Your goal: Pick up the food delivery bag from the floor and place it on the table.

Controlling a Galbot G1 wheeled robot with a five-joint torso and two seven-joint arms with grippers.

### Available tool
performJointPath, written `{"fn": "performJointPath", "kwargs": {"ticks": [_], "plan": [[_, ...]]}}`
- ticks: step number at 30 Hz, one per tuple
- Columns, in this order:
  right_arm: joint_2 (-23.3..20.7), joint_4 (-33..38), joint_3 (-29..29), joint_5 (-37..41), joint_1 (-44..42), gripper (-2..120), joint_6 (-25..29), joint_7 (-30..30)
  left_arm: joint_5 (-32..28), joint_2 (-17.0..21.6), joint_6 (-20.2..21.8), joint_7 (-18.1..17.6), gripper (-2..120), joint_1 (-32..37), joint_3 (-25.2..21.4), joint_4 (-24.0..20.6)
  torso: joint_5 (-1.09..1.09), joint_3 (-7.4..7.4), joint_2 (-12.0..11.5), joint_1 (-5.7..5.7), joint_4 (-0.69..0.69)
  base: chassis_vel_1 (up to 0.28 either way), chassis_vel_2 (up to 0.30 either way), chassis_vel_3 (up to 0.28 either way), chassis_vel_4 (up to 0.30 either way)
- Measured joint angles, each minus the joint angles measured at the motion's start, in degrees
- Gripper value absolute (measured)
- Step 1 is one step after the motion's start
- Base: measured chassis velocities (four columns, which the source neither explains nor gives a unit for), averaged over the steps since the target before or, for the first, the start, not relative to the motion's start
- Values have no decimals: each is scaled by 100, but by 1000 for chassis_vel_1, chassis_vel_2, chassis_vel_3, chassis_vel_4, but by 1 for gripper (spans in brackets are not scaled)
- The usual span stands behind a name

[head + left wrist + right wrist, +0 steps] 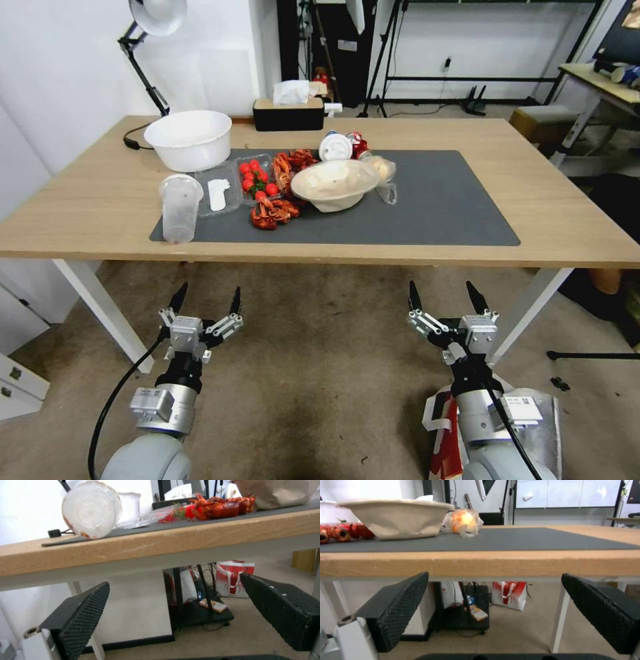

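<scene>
You are looking down from the robot's head at a long light-wood counter [100, 200] with a dark grey mat [433, 200], both arms held low in front of its near edge over the brownish carpeted floor [320, 373]. The left gripper [207, 300] has its two black fingers spread apart and holds nothing; the right gripper [443, 297] is likewise spread and empty. The food delivery bag [447, 433], white and red with a silver lining, stands on the floor at the bottom right of the head view, directly beneath the right arm and partly hidden by it, close to the robot's base. Note that the wrist views show another red-and-white bag [509, 595] well beyond the counter on the far floor; judge by the head view and treat the near one as your target. On the mat sit a pale paper bowl [333, 183], a clear plastic cup [180, 207], a tray of tomatoes [257, 177] and red crayfish [273, 213], with a white basin [190, 139] behind on the bare wood. The right half of the mat looks free, so that is probably your best landing spot. To do this step well, you would likely draw the right arm back and lower it onto the white strap handles rather than the thin walls, keeping the bag upright.
</scene>
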Motion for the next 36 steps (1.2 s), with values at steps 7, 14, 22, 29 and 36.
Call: {"fn": "performJointPath", "kwargs": {"ticks": [7,14,22,29,36], "plan": [[0,8,20,23,3,100,0,-15,6,8,-1,9,97,1,-6,5,0,-124,-205,-84,0,0,0,0,0],[25,-16,23,13,3,100,35,-28,27,-5,-21,16,97,-7,24,32,0,-216,-362,-149,0,0,0,0,0],[46,-34,50,-9,-8,100,60,-28,37,5,-28,55,97,-13,2,29,0,-333,-558,-225,0,0,0,0,0],[62,-43,68,-21,-23,100,125,-25,48,41,-28,63,97,-18,-14,11,0,-424,-714,-291,0,0,0,0,0],[82,-53,51,-29,-62,100,128,18,60,55,-28,64,97,-7,-34,-10,0,-525,-874,-347,0,0,0,0,0]]}}
